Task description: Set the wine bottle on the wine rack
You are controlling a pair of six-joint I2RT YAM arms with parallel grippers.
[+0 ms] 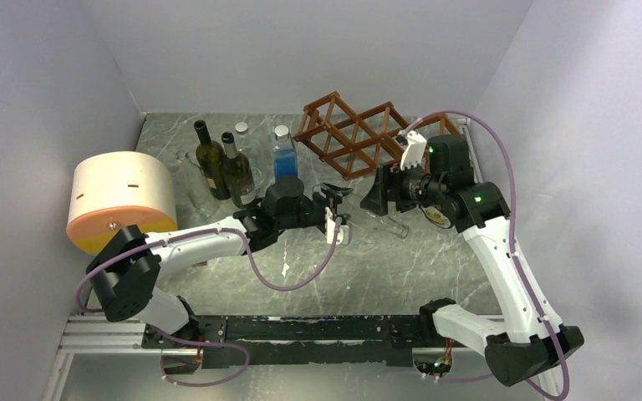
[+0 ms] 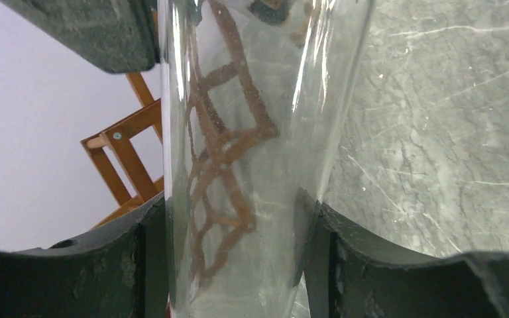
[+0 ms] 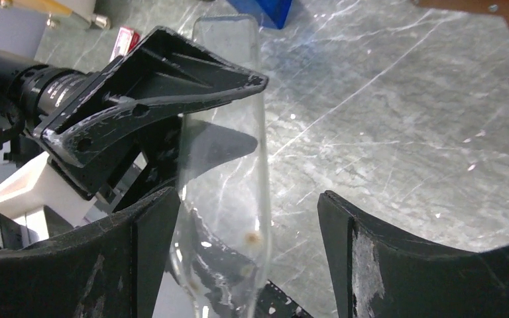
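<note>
The wine bottle [image 2: 252, 165] is clear glass and hangs well above the marble table [image 1: 368, 267] between my two arms. My left gripper [image 2: 238, 258] is shut on it, and both fingers press its sides. From the other end, my right gripper [image 3: 248, 245] stands open around the same wine bottle [image 3: 222, 165]. The glass lies against its left finger [image 3: 146, 258], with a gap to the right one. In the top view the left gripper [image 1: 334, 210] and right gripper [image 1: 382, 196] face each other. The reddish-brown lattice wine rack [image 1: 359, 134] stands at the back, just behind the right gripper.
Two dark green bottles [image 1: 211, 163] [image 1: 238, 174], a blue-filled bottle [image 1: 284, 154] and a small clear bottle [image 1: 242, 135] stand at the back left. A cream and orange drum [image 1: 121, 200] sits at the left edge. Grey walls close in three sides.
</note>
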